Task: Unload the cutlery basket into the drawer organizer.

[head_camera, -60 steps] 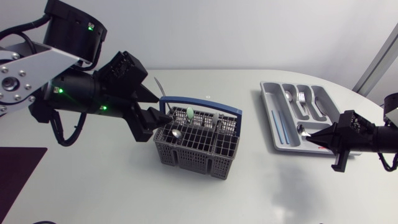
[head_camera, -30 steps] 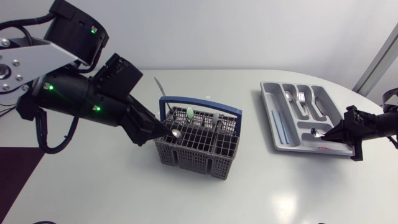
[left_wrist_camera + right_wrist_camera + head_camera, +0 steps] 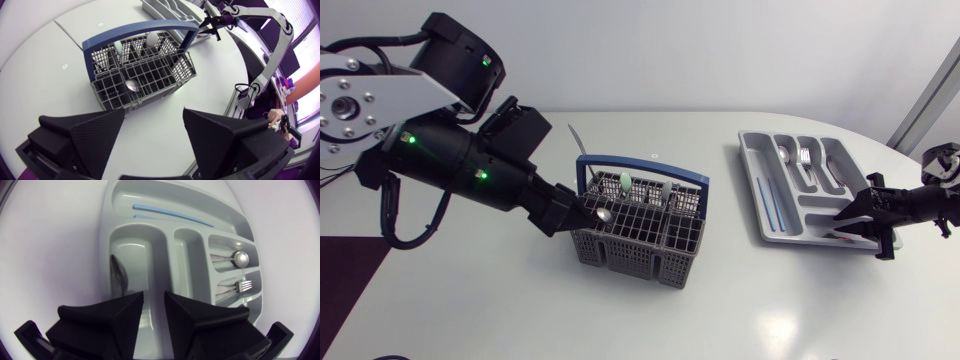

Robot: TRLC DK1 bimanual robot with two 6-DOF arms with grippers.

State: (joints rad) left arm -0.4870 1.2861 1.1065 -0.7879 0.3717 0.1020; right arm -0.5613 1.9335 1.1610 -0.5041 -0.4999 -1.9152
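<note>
Left gripper (image 3: pixel 153 114): released, fingers spread wide, nothing grasped. It is held at rim height at the 9 o'clock end of the cutlery basket (image 3: pixel 638 235).

Right gripper (image 3: pixel 154 295): fingers parted by a narrow gap, nothing held between them. It is positioned over the 5 o'clock corner of the drawer organizer (image 3: pixel 752 185).

Cutlery basket: grey wire-grid body with a blue arched handle (image 3: pixel 642 165), set near the middle of the white worktop (image 3: pixel 720 310). A spoon (image 3: pixel 604 214) is seen in the end nearest the left gripper. A pale green-tipped piece (image 3: pixel 625 181) is stood upright under the handle. A slim metal piece (image 3: pixel 575 140) is seen leaning out at 11 o'clock.

Drawer organizer: grey moulded tray, placed at 3 o'clock from the basket, well apart from it.
- Broad compartment: one spoon (image 3: pixel 119 275), laid just beside the right gripper's finger.
- Long compartment: two light-blue strips (image 3: pixel 167 214).
- Short compartments: a second spoon (image 3: pixel 239 258) and a fork (image 3: pixel 243 286), one in each.
</note>
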